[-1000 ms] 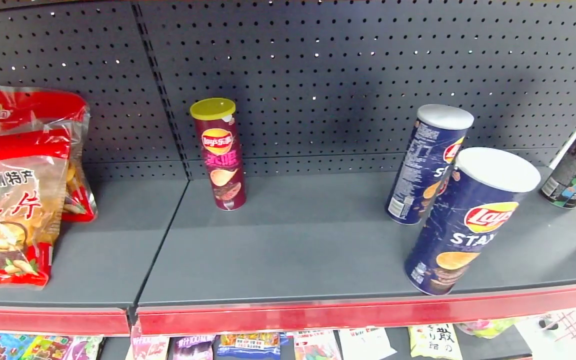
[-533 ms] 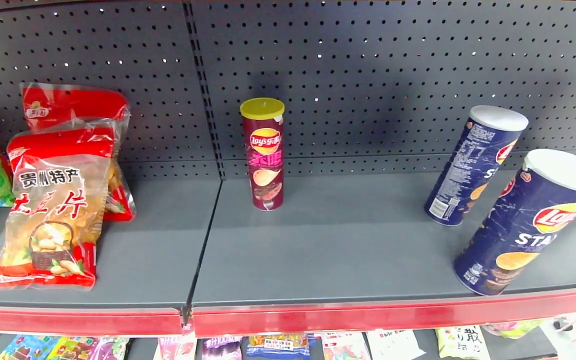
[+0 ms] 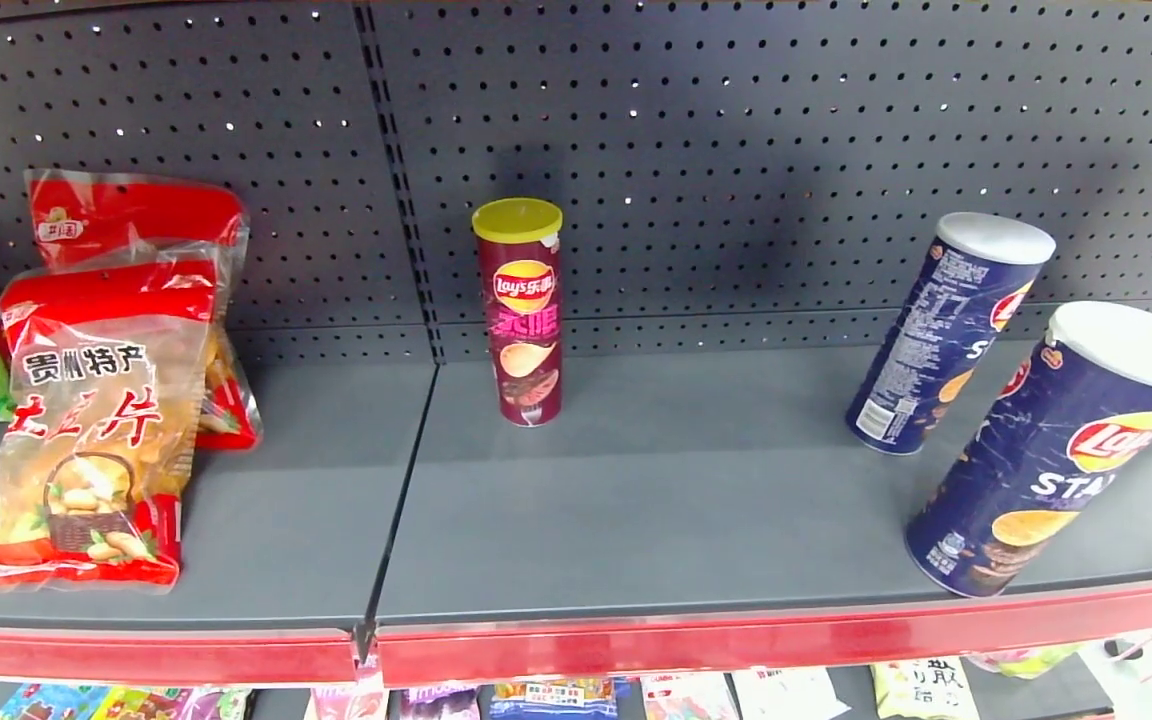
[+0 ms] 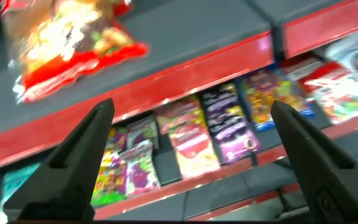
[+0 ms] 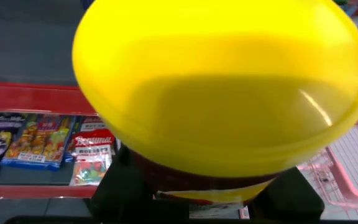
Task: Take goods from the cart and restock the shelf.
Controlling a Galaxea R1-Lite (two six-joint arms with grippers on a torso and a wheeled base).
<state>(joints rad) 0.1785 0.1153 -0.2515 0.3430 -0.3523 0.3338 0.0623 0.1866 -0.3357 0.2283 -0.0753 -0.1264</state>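
The right end effector [image 5: 204, 190] gripped a yellow-lidded can [image 5: 222, 81] by its body, on the near side of the shelf [image 3: 636, 500] and its red front edge. The left end effector [image 4: 191, 109] hung open before snack packets [image 4: 191, 140] on the lower shelf. On the shelf stood a maroon can [image 3: 524, 320] far back in the middle, 2 blue cans [image 3: 941, 340] to the right and red bags [image 3: 86, 420] to the left.

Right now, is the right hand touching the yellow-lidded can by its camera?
Touching. The right wrist view shows the yellow-lidded can clamped in the right hand, fingers pressed against both sides of its maroon body.
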